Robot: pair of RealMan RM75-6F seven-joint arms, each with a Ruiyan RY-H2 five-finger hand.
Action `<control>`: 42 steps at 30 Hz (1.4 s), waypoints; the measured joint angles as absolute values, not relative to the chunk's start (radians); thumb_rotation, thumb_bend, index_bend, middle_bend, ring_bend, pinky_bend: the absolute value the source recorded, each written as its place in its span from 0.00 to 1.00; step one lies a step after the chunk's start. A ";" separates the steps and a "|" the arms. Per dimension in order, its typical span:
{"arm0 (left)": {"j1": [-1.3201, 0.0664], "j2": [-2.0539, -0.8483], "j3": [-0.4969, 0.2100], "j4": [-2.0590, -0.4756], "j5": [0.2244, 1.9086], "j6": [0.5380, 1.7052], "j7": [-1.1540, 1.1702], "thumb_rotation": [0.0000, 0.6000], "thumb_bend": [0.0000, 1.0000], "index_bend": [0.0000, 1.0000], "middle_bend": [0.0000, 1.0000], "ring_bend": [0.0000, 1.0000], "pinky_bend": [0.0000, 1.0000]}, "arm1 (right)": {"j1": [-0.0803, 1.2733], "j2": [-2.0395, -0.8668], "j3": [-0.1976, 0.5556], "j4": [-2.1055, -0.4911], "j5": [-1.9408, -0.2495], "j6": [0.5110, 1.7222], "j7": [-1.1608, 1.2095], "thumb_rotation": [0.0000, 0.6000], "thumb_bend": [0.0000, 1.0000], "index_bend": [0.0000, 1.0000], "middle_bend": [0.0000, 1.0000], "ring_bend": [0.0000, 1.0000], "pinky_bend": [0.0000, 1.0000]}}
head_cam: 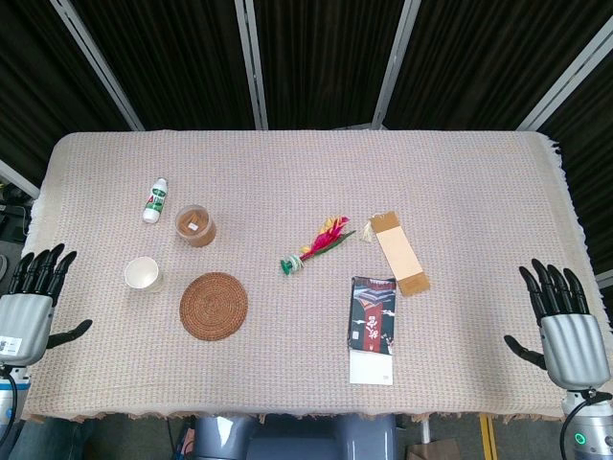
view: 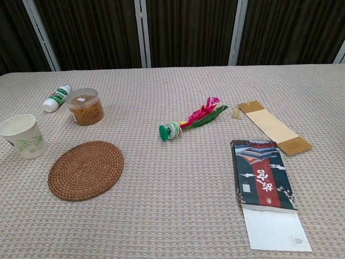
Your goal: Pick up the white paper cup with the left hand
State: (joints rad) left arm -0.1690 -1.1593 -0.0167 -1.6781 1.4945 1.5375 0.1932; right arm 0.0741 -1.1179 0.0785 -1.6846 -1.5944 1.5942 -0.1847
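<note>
The white paper cup (head_cam: pixel 143 274) stands upright on the left part of the cloth-covered table; in the chest view the cup (view: pixel 23 135) shows a green leaf print. My left hand (head_cam: pixel 32 302) hovers at the table's left edge, fingers spread, holding nothing, a short way left of the cup. My right hand (head_cam: pixel 562 321) is at the table's right edge, also spread and empty. Neither hand appears in the chest view.
A round woven coaster (head_cam: pixel 214 306) lies just right of the cup. Behind the cup stand a brown-filled clear jar (head_cam: pixel 195 225) and a lying white bottle (head_cam: pixel 155 200). A feather shuttlecock (head_cam: pixel 317 245), a book (head_cam: pixel 373 315) and a tan bookmark (head_cam: pixel 400 253) lie further right.
</note>
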 measured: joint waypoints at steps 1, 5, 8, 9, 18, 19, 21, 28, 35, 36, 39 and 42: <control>-0.169 -1.160 -0.017 -1.677 1.494 1.535 0.192 1.00 0.01 0.00 0.00 0.00 0.00 | 0.074 -1.118 0.079 -1.686 -1.594 1.594 -0.185 1.00 0.00 0.00 0.00 0.00 0.00; -0.171 -1.161 -0.020 -1.672 1.491 1.521 0.192 1.00 0.01 0.00 0.00 0.00 0.00 | 0.074 -1.116 0.079 -1.688 -1.593 1.591 -0.184 1.00 0.00 0.00 0.00 0.00 0.00; -0.179 -1.161 -0.023 -1.671 1.487 1.504 0.194 1.00 0.01 0.00 0.00 0.00 0.00 | 0.074 -1.115 0.078 -1.688 -1.593 1.589 -0.185 1.00 0.00 0.00 0.00 0.00 0.00; -0.183 -1.162 -0.025 -1.670 1.485 1.495 0.195 1.00 0.01 0.00 0.00 0.00 0.00 | 0.074 -1.115 0.078 -1.688 -1.593 1.588 -0.185 1.00 0.00 0.00 0.00 0.00 0.00; -0.325 -1.190 -0.066 -1.632 1.405 1.229 0.262 1.00 0.01 0.00 0.00 0.00 0.00 | 0.086 -1.118 0.091 -1.689 -1.565 1.562 -0.193 1.00 0.00 0.00 0.00 0.00 0.00; -0.345 -1.200 -0.072 -1.621 1.391 1.194 0.271 1.00 0.01 0.00 0.00 0.00 0.02 | 0.087 -1.118 0.092 -1.689 -1.560 1.560 -0.194 1.00 0.00 0.00 0.00 0.00 0.00; -0.392 -1.232 -0.086 -1.583 1.353 1.118 0.288 1.00 0.01 0.00 0.01 0.00 0.09 | 0.090 -1.121 0.096 -1.686 -1.544 1.551 -0.198 1.00 0.00 0.00 0.00 0.00 0.00; -0.483 -1.347 -0.124 -1.448 1.212 0.991 0.343 1.00 0.02 0.01 0.12 0.07 0.22 | 0.101 -1.133 0.105 -1.661 -1.499 1.512 -0.205 1.00 0.00 0.00 0.00 0.00 0.00; -0.518 -1.401 -0.131 -1.369 1.163 0.934 0.345 1.00 0.06 0.25 0.34 0.26 0.40 | 0.105 -1.141 0.110 -1.649 -1.477 1.499 -0.208 1.00 0.00 0.00 0.00 0.00 0.00; -0.519 -1.405 -0.131 -1.362 1.161 0.932 0.342 1.00 0.08 0.28 0.37 0.27 0.42 | 0.105 -1.142 0.111 -1.648 -1.474 1.498 -0.209 1.00 0.00 0.00 0.00 0.00 0.00; -0.523 -1.414 -0.131 -1.342 1.157 0.929 0.328 1.00 0.12 0.31 0.41 0.30 0.44 | 0.106 -1.143 0.113 -1.646 -1.468 1.496 -0.208 1.00 0.00 0.00 0.00 0.00 0.00; -0.523 -1.413 -0.131 -1.337 1.163 0.938 0.313 1.00 0.13 0.33 0.43 0.31 0.45 | 0.107 -1.143 0.113 -1.645 -1.466 1.494 -0.205 1.00 0.00 0.00 0.00 0.00 0.00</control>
